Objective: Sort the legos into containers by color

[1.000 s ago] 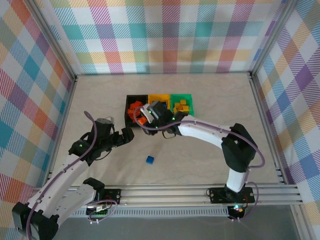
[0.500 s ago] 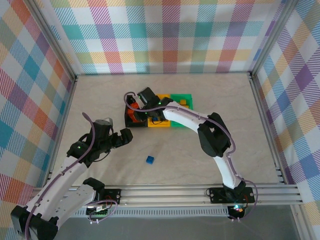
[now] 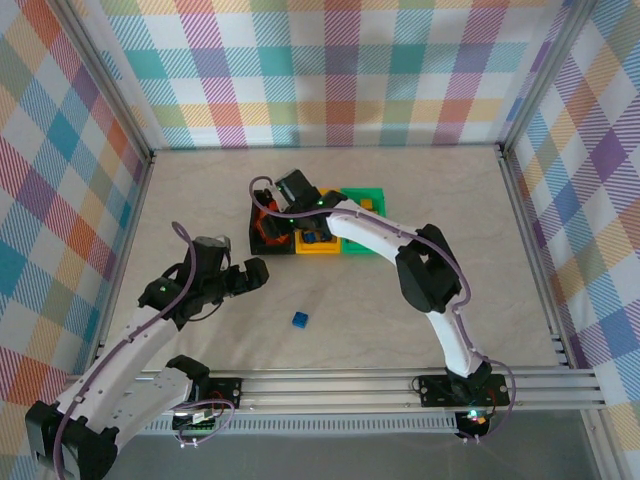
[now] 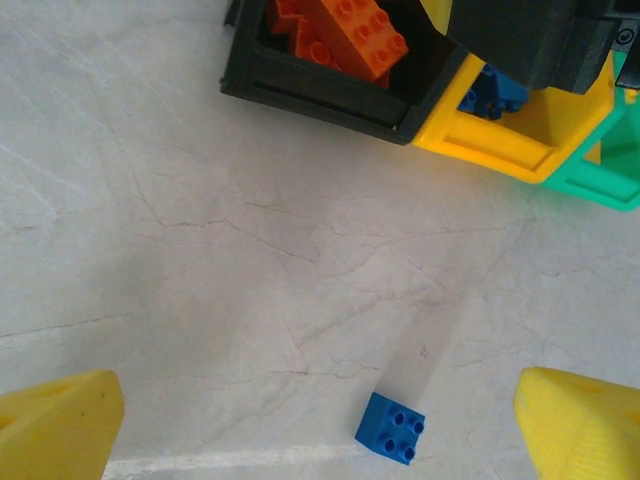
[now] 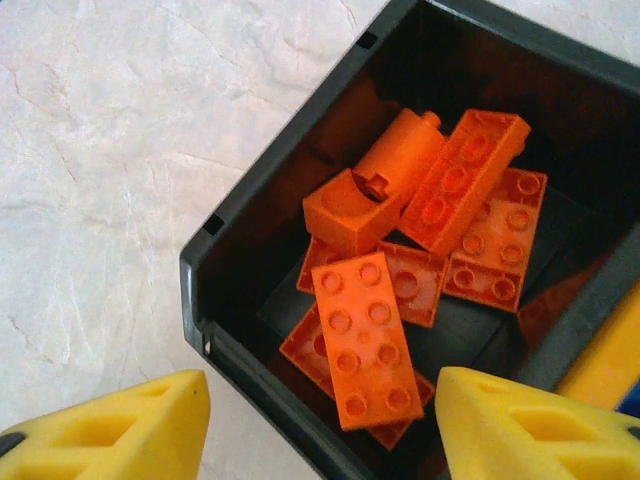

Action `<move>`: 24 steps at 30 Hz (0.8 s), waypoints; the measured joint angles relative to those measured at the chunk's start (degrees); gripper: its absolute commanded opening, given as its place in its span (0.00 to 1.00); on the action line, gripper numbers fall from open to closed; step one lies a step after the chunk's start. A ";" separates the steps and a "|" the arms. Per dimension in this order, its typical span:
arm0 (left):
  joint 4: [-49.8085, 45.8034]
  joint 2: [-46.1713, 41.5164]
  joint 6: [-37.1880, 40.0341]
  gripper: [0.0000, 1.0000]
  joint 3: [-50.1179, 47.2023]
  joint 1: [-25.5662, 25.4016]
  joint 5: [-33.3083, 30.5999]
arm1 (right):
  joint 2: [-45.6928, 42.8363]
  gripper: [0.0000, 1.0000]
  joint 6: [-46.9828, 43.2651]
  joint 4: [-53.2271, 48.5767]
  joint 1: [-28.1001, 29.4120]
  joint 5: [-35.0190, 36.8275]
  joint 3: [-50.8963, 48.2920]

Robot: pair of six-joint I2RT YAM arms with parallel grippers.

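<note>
The table (image 4: 200,250) carries three bins side by side. Directly under the right fingers (image 5: 530,425) (spread, pinching nothing) the black bin (image 5: 295,140) holds a heap of orange bricks (image 5: 365,340). Ahead of the left fingers (image 4: 60,425), spread wide and empty, the yellow bin (image 4: 500,150) holds blue bricks (image 4: 490,95); what is in the green bin (image 4: 600,185) beside it I cannot tell. One loose blue brick (image 4: 390,428) lies on the table, ahead of and below the left fingers — likely light, rigid and slick. Pinch its flat sides, not the studs.
</note>
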 measured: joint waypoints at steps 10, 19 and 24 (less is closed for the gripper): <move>0.76 8.46 1.53 0.94 0.76 -13.27 0.37 | -20.55 0.73 3.21 6.47 0.00 1.73 -24.02; 5.38 21.81 1.11 0.91 0.57 -27.47 -0.98 | -36.87 0.74 7.23 9.33 0.00 4.09 -45.57; 7.98 29.09 1.33 0.81 0.48 -30.21 -1.81 | -42.97 0.75 8.41 9.25 0.00 5.97 -51.17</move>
